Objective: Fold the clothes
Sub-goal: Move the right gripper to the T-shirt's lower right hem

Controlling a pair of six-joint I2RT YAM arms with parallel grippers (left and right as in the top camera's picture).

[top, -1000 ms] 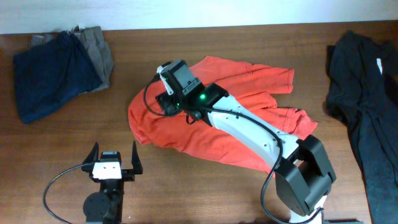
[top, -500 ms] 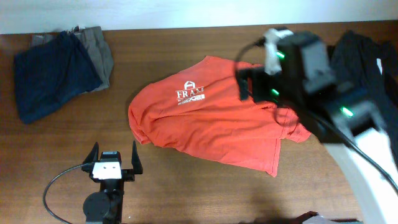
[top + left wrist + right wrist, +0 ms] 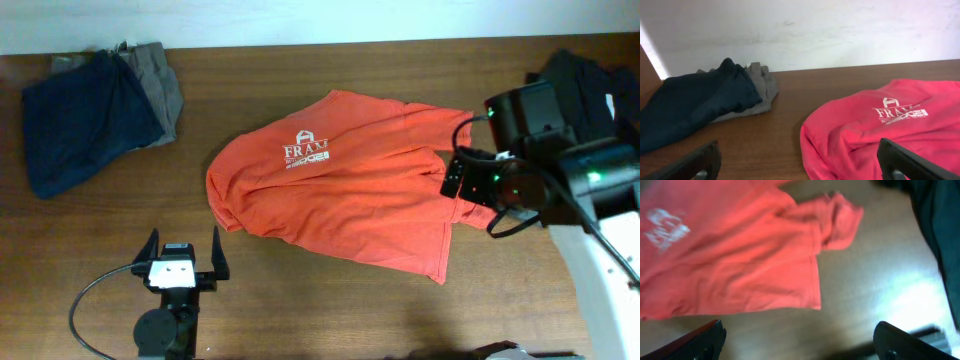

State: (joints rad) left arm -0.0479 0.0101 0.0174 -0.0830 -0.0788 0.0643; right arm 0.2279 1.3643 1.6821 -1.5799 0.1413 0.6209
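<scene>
Across the table (image 3: 330,310): brown wood, with clothes in three places: one shirt spread mid-table and a heap toward each far corner.
T-shirt (image 3: 350,200): orange-red, front up, lying slantwise in the middle. It is rumpled rather than flat, and its right side is bunched. I judge that flattening it is my step in hand, before any fold.
Black garment (image 3: 575,75): heaped at the right edge, just beyond my right arm and apart from the T-shirt. I must not snag it.
Navy garment (image 3: 80,120): crumpled at the far left, well apart from the T-shirt.
Grey garment (image 3: 160,85): partly under the navy one and touching it.
Right gripper (image 3: 797,327): jaws wide, holding nothing, hovering at the T-shirt's right side with bare wood beside the hem below it.
Left gripper (image 3: 184,238): jaws wide and empty, near the front edge, short of the T-shirt's left side.
Sleeve (image 3: 842,217): curled on itself at the right. To do this well I should come down at its outer edge, pinch one layer only, and draw it outward low over the wood until the wrinkles go.
Hem corner (image 3: 815,305): lies flat and free, a good second hold once the sleeve is out.
Lettering (image 3: 306,152): white, on the chest. It serves me as a mark for keeping the fold lines square.
</scene>
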